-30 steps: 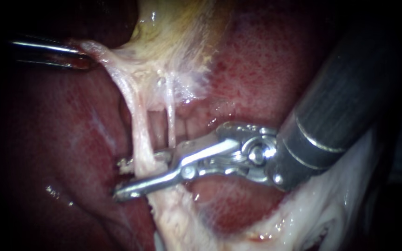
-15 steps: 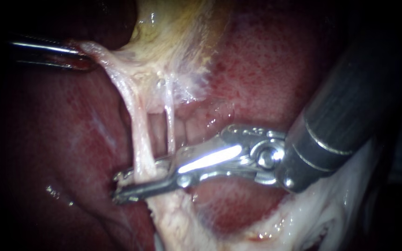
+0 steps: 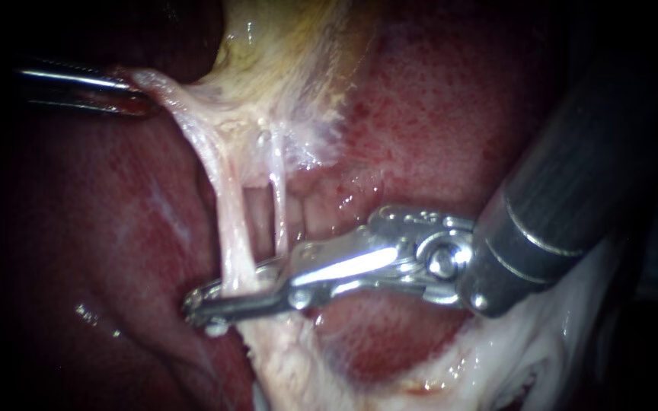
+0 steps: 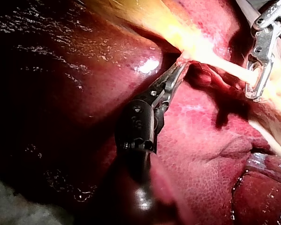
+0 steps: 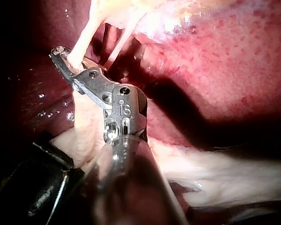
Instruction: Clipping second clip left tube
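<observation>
A: Where is the left tube (image 3: 230, 228)?
B: It runs down from the gallbladder (image 3: 283, 68) across the liver (image 3: 436, 114). Low on it, the right instrument (image 3: 196, 304) has both jaws pressed against it from two sides, with the tips poking out past its far edge.
A: And the right tube (image 3: 278, 205)?
B: It is thinner and just beside the left one, coming down to the back of the upper jaw. Whether it touches the metal cannot be told. A narrow window shows between the two tubes above the jaws.
A: The left instrument (image 3: 137, 97)?
B: It is up at the view's left edge, its jaws pinching a pale band of tissue (image 3: 167, 90) that is drawn taut, well apart from the other instrument.
A: Any room around the tips?
B: Bare liver lies beyond them, and white tissue (image 3: 512, 358) lies under the right shaft
</observation>
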Motion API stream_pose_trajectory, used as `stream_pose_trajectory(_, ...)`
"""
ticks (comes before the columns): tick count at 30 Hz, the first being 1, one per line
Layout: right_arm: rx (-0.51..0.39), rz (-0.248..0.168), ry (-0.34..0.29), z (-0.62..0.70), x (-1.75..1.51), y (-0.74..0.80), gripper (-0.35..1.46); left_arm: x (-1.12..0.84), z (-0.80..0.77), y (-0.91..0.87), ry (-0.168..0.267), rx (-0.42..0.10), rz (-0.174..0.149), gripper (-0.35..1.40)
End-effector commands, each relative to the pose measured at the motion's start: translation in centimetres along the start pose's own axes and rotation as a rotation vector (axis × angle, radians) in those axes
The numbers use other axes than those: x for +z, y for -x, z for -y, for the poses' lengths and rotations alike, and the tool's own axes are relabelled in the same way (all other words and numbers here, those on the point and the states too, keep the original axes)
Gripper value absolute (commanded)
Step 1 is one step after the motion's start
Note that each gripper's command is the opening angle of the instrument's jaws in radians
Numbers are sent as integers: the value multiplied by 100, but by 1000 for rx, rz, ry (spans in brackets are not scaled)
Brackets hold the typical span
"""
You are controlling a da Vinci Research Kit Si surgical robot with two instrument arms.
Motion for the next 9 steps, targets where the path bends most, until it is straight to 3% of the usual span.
stream_pose_trajectory(1,0,0,0,-1,0,0,-35,0,0,0,0,0,0,-35)
stream_pose_trajectory(9,0,0,-1,-4,-2,1,-35,0,0,0,0,0,0,-35)
